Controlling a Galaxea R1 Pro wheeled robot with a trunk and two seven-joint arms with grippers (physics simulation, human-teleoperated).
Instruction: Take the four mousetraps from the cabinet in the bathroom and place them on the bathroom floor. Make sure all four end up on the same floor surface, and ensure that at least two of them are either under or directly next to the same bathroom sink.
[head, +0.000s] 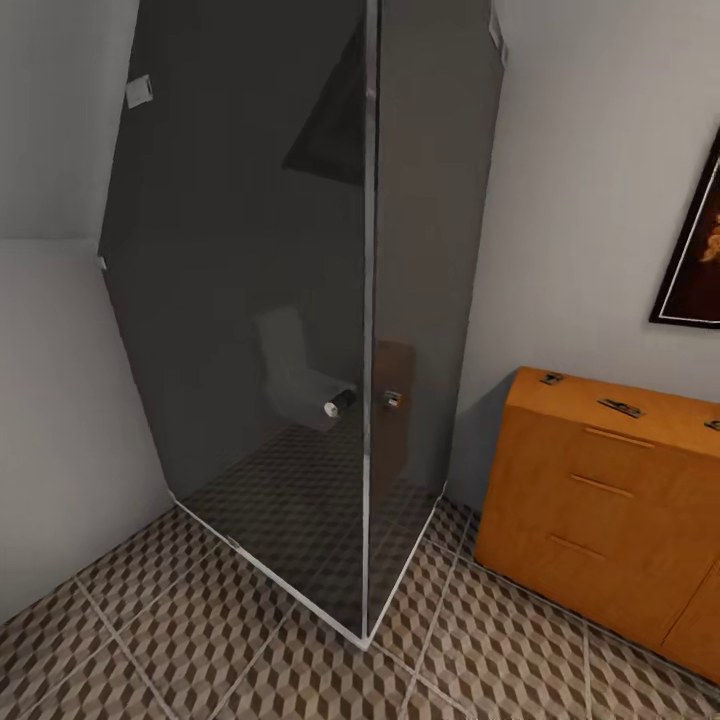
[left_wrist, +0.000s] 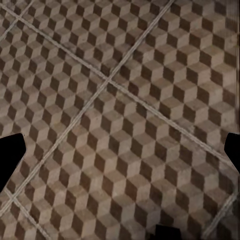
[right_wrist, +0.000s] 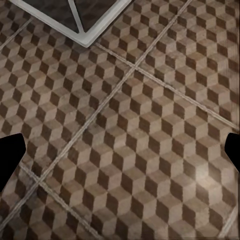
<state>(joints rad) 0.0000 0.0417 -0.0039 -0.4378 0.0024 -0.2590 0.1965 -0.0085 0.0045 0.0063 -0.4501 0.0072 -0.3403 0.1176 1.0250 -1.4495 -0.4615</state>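
Orange-brown wood: the cabinet (head: 600, 500) stands against the right-hand wall, flat top, three drawer fronts with slim pulls. On its top, small dark flat items with grey metal parts, the mousetraps: one near the back left corner (head: 551, 378), one further along (head: 620, 407), a third cut by the picture's edge (head: 713, 425). A fourth cannot be made out from here.

Smoked glass: a shower cubicle (head: 300, 300) fills the corner, its white base frame meeting at a point on the tiles. A toilet and a bit of the cabinet are mirrored faintly in the panes.

Tile: the bathroom floor (head: 200, 640), cube pattern in brown, beige and white, pale grout. Both wrist cameras look straight down on it; the right one also catches the cubicle's frame corner (right_wrist: 85, 37).

Left jaws (left_wrist: 120, 150): two dark tips at opposite edges of the wrist picture, wide apart, nothing between them. Right jaws (right_wrist: 120, 150): likewise spread and empty.

Framed picture (head: 695, 240): dark, on the wall above the cabinet.

Step in hand, as I judge it: approach to the cabinet (nothing picked up yet). To do it well, the base should turn right and square up to the cabinet front, close enough that an arm reaches the back of the top without stretching, and clear of the glass corner. The traps are thin and flat, so a descent from directly above, jaws straddling the short sides, looks the safest grip.
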